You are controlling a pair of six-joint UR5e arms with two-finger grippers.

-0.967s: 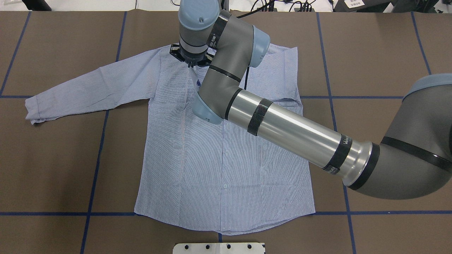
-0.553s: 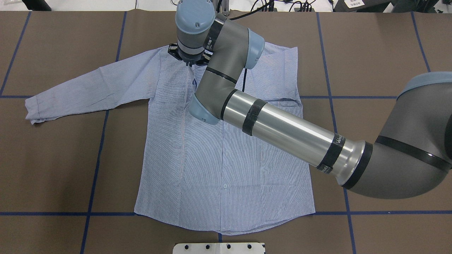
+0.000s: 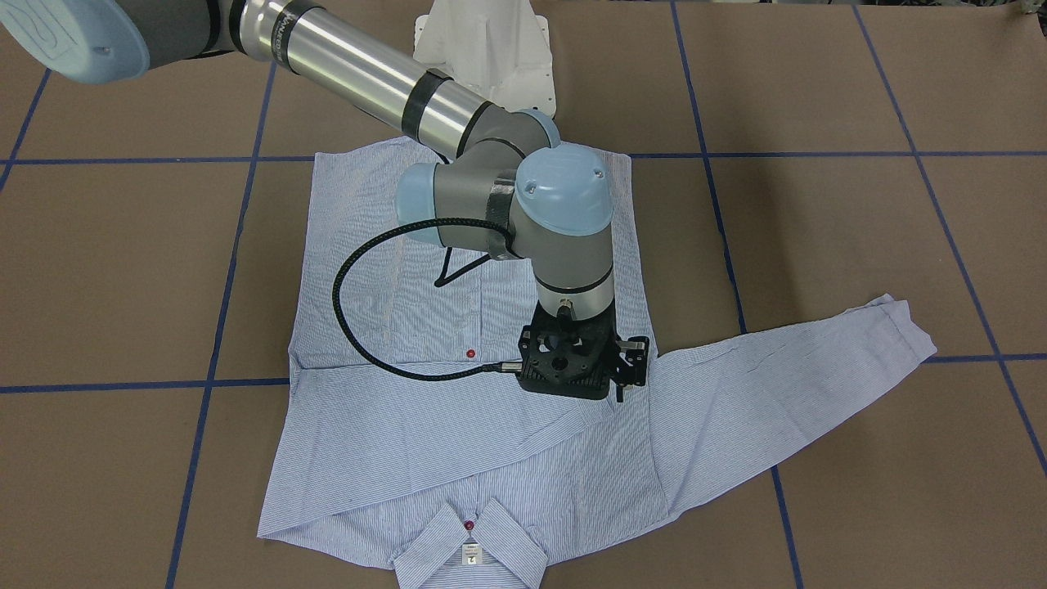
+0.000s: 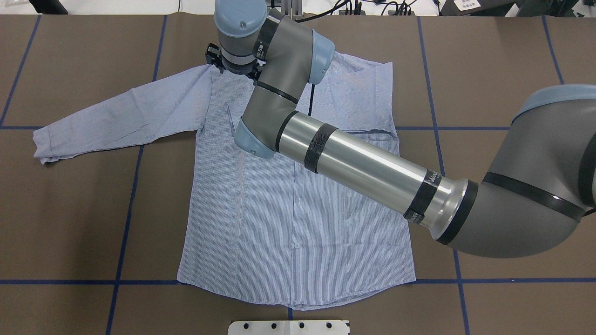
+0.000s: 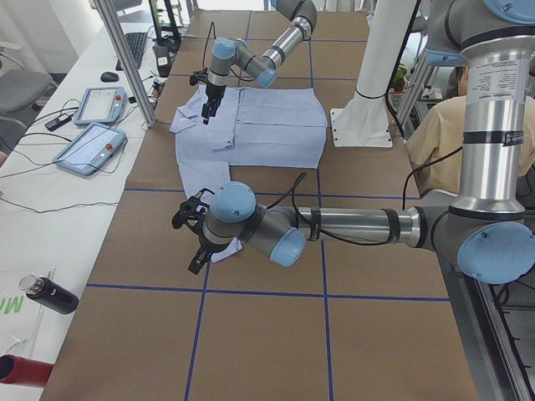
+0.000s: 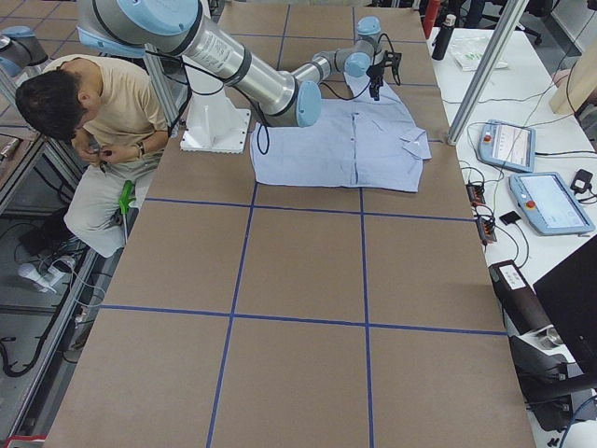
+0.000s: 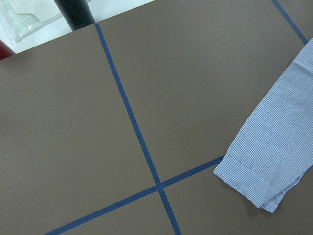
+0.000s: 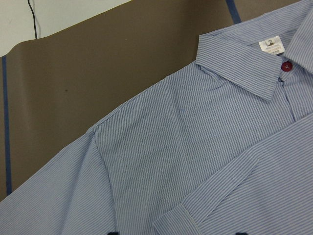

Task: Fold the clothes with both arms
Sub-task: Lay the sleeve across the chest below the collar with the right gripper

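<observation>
The striped light blue shirt (image 4: 288, 223) lies flat and buttoned on the brown table, collar (image 3: 470, 556) at the far edge from the robot. One sleeve (image 3: 409, 417) is folded across the chest. The other sleeve (image 4: 116, 116) lies spread outward. My right gripper (image 3: 582, 378) hovers over the shoulder of the spread sleeve. Its dark fingertips (image 8: 111, 233) just show, wide apart, at the bottom of the right wrist view, so it is open and holds nothing. My left gripper (image 5: 194, 244) shows only in the exterior left view, next to the spread sleeve's cuff (image 7: 259, 181); it is open and holds nothing.
The white pedestal base (image 3: 483, 49) stands at the robot's side of the table. Blue tape lines (image 7: 159, 185) grid the brown surface. Teach pendants (image 6: 504, 145) and bottles (image 5: 50, 294) lie on the side bench. A seated person (image 6: 103, 112) is beside the base.
My right wrist has moved left and slightly farther away, from over the folded sleeve's cuff to the shoulder of the spread sleeve. The shirt has not moved.
</observation>
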